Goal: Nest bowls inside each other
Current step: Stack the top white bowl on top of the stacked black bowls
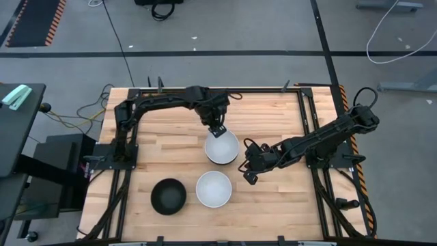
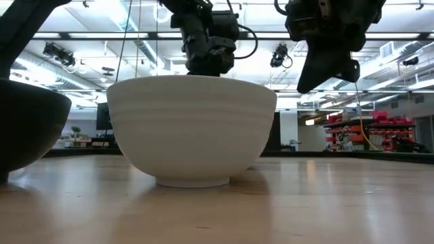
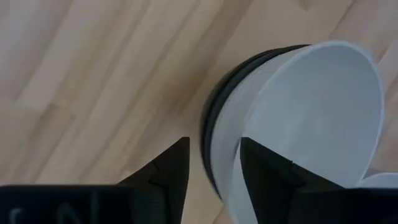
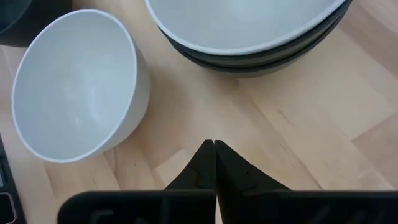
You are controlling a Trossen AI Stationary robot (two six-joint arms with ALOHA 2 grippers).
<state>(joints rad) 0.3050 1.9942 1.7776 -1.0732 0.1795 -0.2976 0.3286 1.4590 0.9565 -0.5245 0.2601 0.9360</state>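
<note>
Bowls: nested stack (image 1: 222, 147) w/ white on top mid-tabletop (image 1: 273, 205), loose white bowl (image 1: 214, 188) & black bowl (image 1: 168, 196) nearer front. Left gripper (image 1: 218, 130) jaws parted, straddling stack's far rim; right gripper (image 1: 248, 173) jaws clenched, empty, beside stack. Prob. rigid, light, slick — pinch rim wall.

Light wooden slatted table (image 1: 171, 130), black frame rails along its sides, stack of bowls (image 1: 222, 147) with white one uppermost near centre, single white bowl (image 1: 214, 189) near front edge, single black bowl (image 1: 168, 196) beside it
</note>
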